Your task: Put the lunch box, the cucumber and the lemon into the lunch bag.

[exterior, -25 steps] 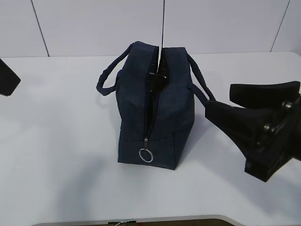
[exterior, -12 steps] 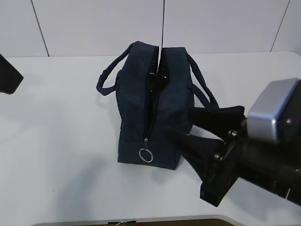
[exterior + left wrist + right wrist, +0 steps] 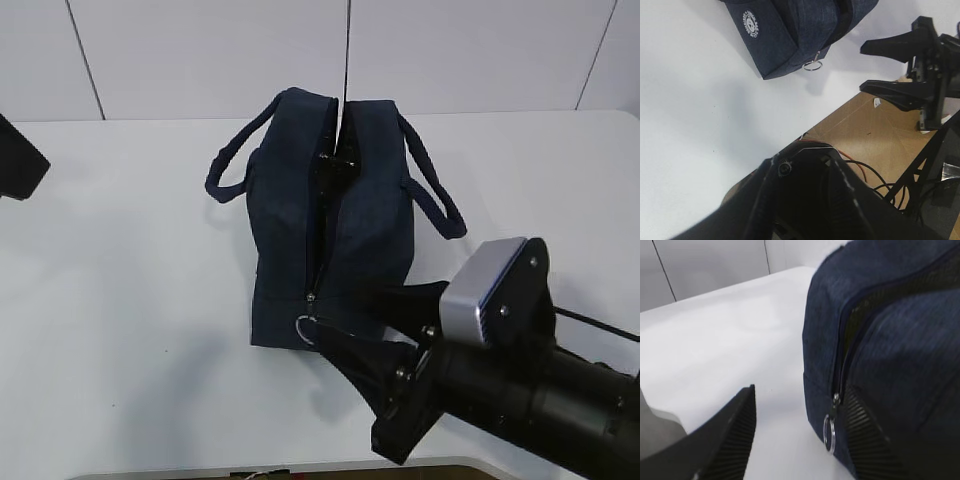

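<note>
The large dark navy fabric lunch bag (image 3: 330, 220) stands upright near the middle of the white table (image 3: 130, 300), with its two padded loop handles (image 3: 228, 165) falling to each side. Its zipper is open along the top and down most of the near end, so the mesh lining shows in the gap. The slider with its metal ring pull (image 3: 829, 434) sits low on that end, close to the table.

The right gripper (image 3: 350, 325) is at this near end with its jaws wide apart and holding nothing. In the right wrist view one ribbed finger (image 3: 867, 440) is just beside the ring, against the fabric, and the other stands free over the table. The left gripper (image 3: 800, 185) is well apart from the bag, near the table's edge; its jaws stand partly open and I see nothing between them.

The lunch box, the cucumber and the lemon do not appear in any view, so I judge they are probably already inside, and the step in hand is likely the zipper. To do it well, the right gripper should centre the ring between its fingers before closing, pinching the ring alone and not the fabric. The pull should follow the zipper line. The light bag may slide or tip, so the left gripper could steady it.
</note>
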